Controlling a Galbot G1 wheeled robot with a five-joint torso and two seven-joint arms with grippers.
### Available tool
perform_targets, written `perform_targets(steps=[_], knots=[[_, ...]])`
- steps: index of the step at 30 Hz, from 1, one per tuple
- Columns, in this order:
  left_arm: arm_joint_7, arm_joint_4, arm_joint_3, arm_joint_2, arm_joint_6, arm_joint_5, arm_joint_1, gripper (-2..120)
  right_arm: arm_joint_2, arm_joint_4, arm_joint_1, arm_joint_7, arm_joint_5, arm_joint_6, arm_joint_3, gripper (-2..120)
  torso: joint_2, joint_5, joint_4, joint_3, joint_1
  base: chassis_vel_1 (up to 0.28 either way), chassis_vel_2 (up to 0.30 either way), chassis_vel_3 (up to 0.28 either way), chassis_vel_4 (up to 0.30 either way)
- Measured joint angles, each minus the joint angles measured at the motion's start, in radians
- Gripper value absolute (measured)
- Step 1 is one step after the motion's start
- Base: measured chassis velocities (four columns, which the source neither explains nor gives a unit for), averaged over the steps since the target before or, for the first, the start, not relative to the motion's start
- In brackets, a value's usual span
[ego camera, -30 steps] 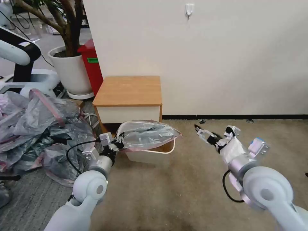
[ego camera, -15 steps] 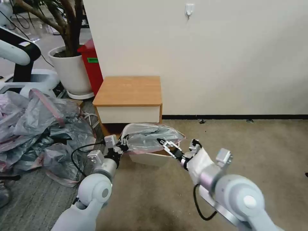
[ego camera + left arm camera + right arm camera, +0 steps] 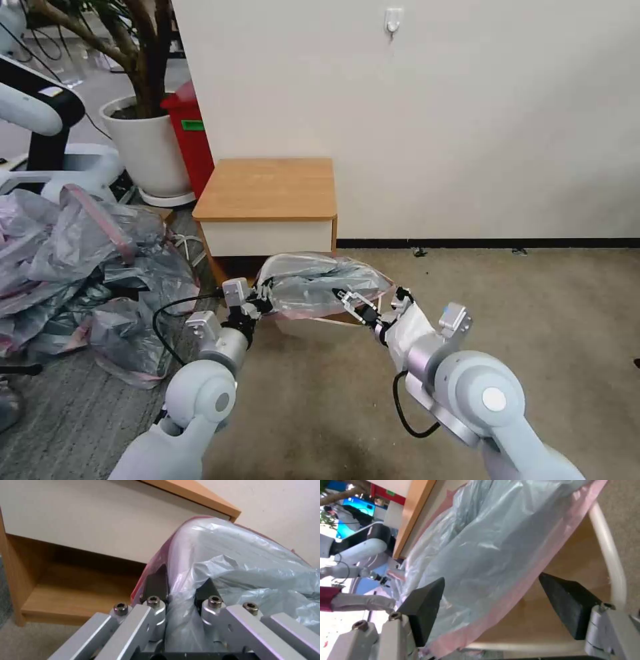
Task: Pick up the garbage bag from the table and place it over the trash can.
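Right gripper lining up on the bag's pink rim

My right gripper [image 3: 493, 610] is spread wide, the garbage bag [image 3: 320, 283] hem passing between its pads just ahead; my left gripper [image 3: 181, 596] pinches the opposite end, so the bag stretches between us over the trash can [image 3: 613, 562], with the table [image 3: 267, 190] beyond

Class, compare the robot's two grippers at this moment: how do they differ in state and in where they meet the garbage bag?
The left gripper is shut on the garbage bag; the right gripper is open, its fingers straddling the pink rim unclamped. The left gripper is at the bag's table-side end; the right gripper is at its near edge. Both are over the trash can.
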Motion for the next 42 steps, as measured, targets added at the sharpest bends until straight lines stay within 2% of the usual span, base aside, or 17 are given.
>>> perform_targets(steps=[8,11,12,15,17,20,22,24,42], knots=[[0.0,-0.007,0.0,0.001,0.003,-0.002,0.002,9,0.008,-0.026,0.002,-0.025,-0.037,0.002,-0.009,59,0.0,-0.0001,0.0,0.0,0.0,0.0,0.0,0.0,0.0],[0.0,-0.009,0.001,0.001,0.004,-0.003,0.002,9,0.011,-0.033,0.002,-0.035,-0.046,0.002,-0.011,45,0.0,-0.0001,0.0,0.0,0.0,0.0,0.0,0.0,0.0],[0.0,-0.009,0.001,0.001,0.004,-0.003,0.002,9,0.011,-0.033,0.002,-0.035,-0.046,0.002,-0.011,45,0.0,-0.0001,0.0,0.0,0.0,0.0,0.0,0.0,0.0],[0.0,-0.009,0.002,0.001,0.005,-0.005,0.002,9,0.013,-0.036,0.004,-0.046,-0.051,0.003,-0.01,32,0.0,-0.0001,0.0,0.0,0.0,0.0,0.0,0.0,0.0],[0.0,-0.009,0.002,0.001,0.005,-0.005,0.002,9,0.015,-0.037,0.005,-0.049,-0.052,0.003,-0.01,29,0.0,0.0,0.0,0.0,0.0,0.0,0.0,0.0,0.0],[0.0,-0.008,0.004,-0.001,0.005,-0.005,0.0,9,0.018,-0.038,0.006,-0.054,-0.061,0.003,-0.011,14,0.0,-0.0001,0.0,0.0,0.0,0.0,0.0,0.0,0.0],[0.0,-0.007,0.004,-0.001,0.005,-0.005,0.0,9,0.017,-0.038,0.006,-0.056,-0.064,0.003,-0.011,11,0.0,-0.0001,0.0,0.0,0.0,0.0,0.0,0.0,0.0],[0.0,-0.006,0.005,-0.003,0.005,-0.006,-0.002,9,0.014,-0.038,0.003,-0.065,-0.078,0.005,-0.011,0,0.0,-0.0001,0.0,0.0,0.0,0.0,0.0,0.0,0.0],[-0.027,0.029,-0.006,-0.03,0.003,-0.041,-0.026,9,0.004,-0.024,-0.047,-0.177,-0.178,0.082,-0.007,0,0.0,0.0,0.0,0.0,0.0,0.0,0.0,0.0,0.0]])
